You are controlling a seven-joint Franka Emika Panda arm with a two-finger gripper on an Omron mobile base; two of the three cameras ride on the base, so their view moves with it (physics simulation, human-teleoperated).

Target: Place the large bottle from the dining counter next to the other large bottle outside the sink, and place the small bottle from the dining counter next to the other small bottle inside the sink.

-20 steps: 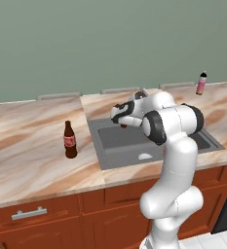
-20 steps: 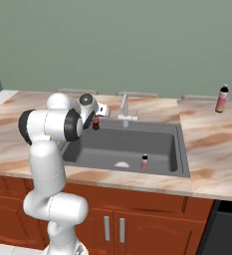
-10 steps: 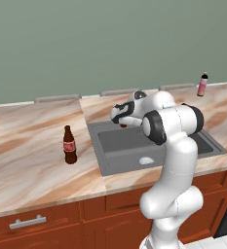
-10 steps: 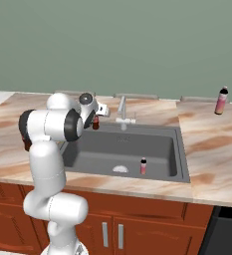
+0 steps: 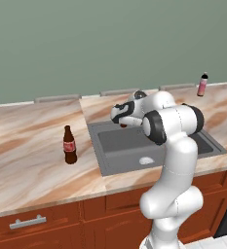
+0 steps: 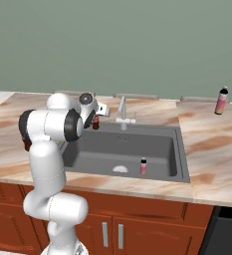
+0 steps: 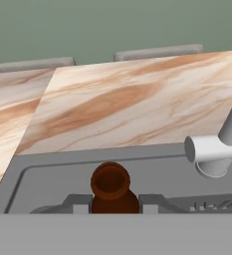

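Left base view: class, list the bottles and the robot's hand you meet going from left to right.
Tall brown bottle on the counter → gripper shut on the small brown bottle above the sink → pink bottle at the far right.

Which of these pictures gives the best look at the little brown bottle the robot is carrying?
The hand view: the small brown bottle sits close up between the gripper's tips, its open mouth facing the camera. In the right base view it is a tiny dark shape by the hand; in the left base view, a sliver.
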